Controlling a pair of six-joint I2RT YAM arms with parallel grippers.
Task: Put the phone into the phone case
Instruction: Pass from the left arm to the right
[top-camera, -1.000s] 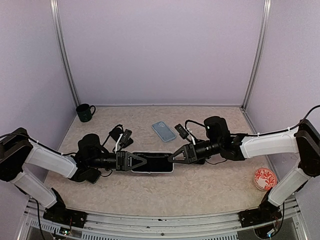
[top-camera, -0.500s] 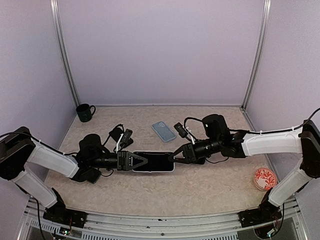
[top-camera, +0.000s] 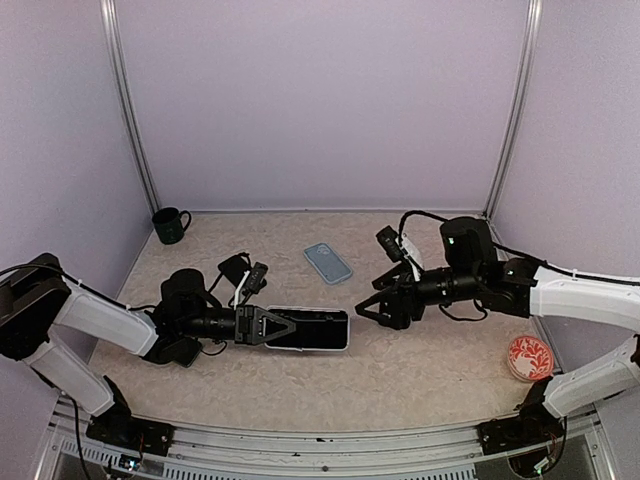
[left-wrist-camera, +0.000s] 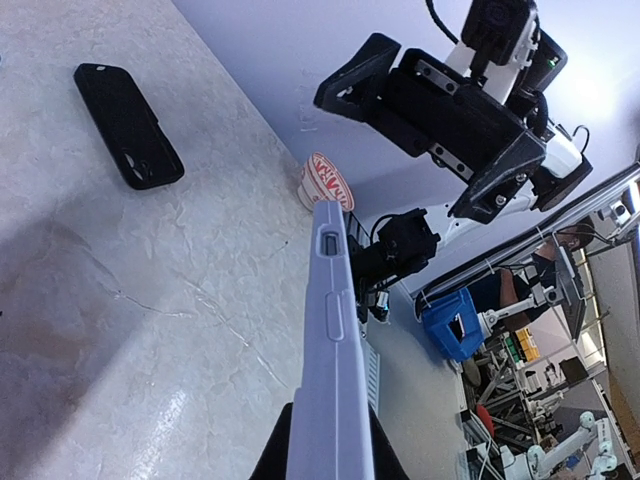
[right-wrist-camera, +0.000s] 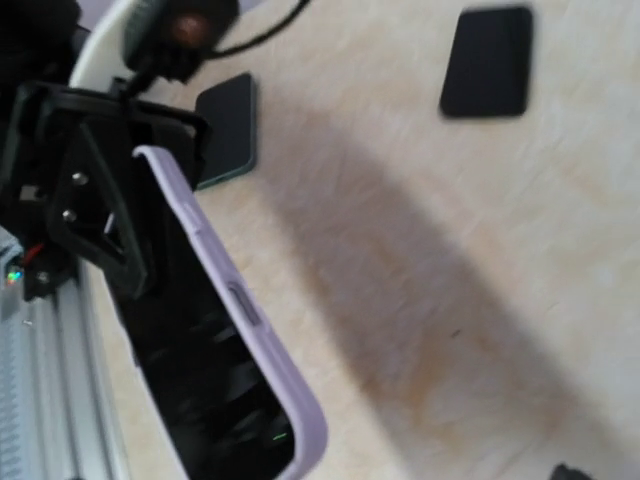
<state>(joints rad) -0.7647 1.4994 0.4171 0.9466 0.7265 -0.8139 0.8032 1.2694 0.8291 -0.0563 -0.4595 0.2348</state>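
The phone (top-camera: 312, 326), its black screen facing up, sits inside a lilac phone case (top-camera: 306, 346) held level well above the table. My left gripper (top-camera: 283, 327) is shut on the left end of the cased phone. In the left wrist view the case's edge (left-wrist-camera: 335, 340) runs straight out from the fingers. The right wrist view shows the dark screen (right-wrist-camera: 200, 390) framed by the lilac rim (right-wrist-camera: 245, 310). My right gripper (top-camera: 382, 303) stands open and empty, a short way to the right of the phone's free end. It also shows in the left wrist view as the right gripper (left-wrist-camera: 415, 135).
A flat blue case (top-camera: 328, 262) lies behind the phone. A black case (left-wrist-camera: 128, 125) lies on the table, and another black slab (right-wrist-camera: 488, 62) shows further off. A dark green mug (top-camera: 170, 225) stands back left, and a red-and-white dish (top-camera: 529, 357) front right.
My right gripper opened, let go of the phone's right end and drew back to the right. The left gripper still holds the cased phone in much the same place.
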